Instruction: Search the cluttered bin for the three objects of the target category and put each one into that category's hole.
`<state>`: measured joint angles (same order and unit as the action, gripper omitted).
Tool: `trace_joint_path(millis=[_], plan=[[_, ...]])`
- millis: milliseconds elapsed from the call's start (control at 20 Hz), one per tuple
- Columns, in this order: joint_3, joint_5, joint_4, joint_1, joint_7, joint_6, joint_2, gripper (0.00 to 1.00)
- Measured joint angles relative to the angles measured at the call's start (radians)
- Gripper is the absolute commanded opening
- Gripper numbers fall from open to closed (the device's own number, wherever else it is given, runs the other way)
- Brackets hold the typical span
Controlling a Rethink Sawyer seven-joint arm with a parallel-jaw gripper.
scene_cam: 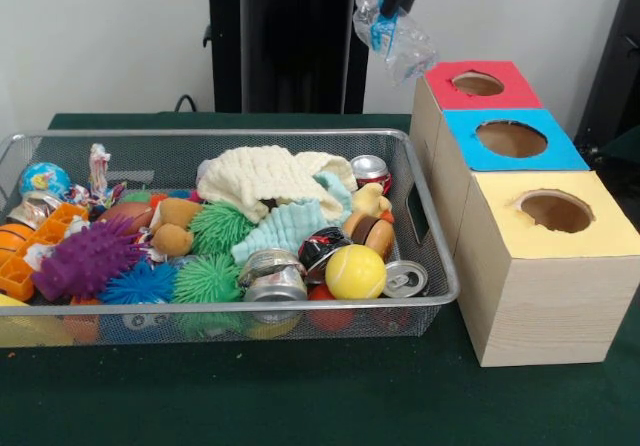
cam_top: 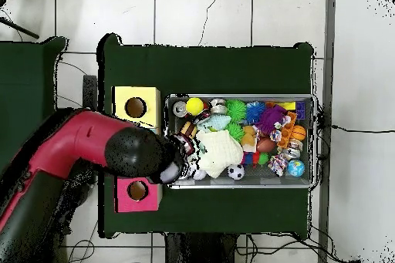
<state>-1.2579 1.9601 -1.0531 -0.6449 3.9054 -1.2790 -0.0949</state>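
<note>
My gripper (scene_cam: 398, 2) comes down at the top of the front view and is shut on a clear, wrinkly plastic bottle (scene_cam: 393, 34) with a blue patch. The bottle hangs in the air beside the red-topped box, up and to the left of the blue-topped box's round hole (scene_cam: 511, 138). The wire-mesh bin (scene_cam: 436, 266) stands left of the boxes, full of toys. A shiny wrinkly scrap (scene_cam: 36, 209) lies at its left end; I cannot tell if it is film. In the overhead view my arm (cam_top: 131, 152) hides the blue box and the gripper.
The red-topped box (scene_cam: 478, 84) and yellow-topped box (scene_cam: 555, 211) flank the blue one. The bin (cam_top: 239, 185) holds spiky balls, a cream cloth (scene_cam: 265, 178), a yellow ball (scene_cam: 355, 271) and silver drink cans (scene_cam: 405, 280). The black pedestal (scene_cam: 285, 46) stands behind.
</note>
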Motion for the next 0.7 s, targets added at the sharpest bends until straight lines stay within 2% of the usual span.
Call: trace_joint_path(millis=[500, 700], plan=[[-0.047, -0.003, 0.093, -0.035, 0.239, -0.024, -0.061, 0.00], [-0.052, -0.007, 0.105, -0.058, 0.290, -0.024, -0.077, 0.00]])
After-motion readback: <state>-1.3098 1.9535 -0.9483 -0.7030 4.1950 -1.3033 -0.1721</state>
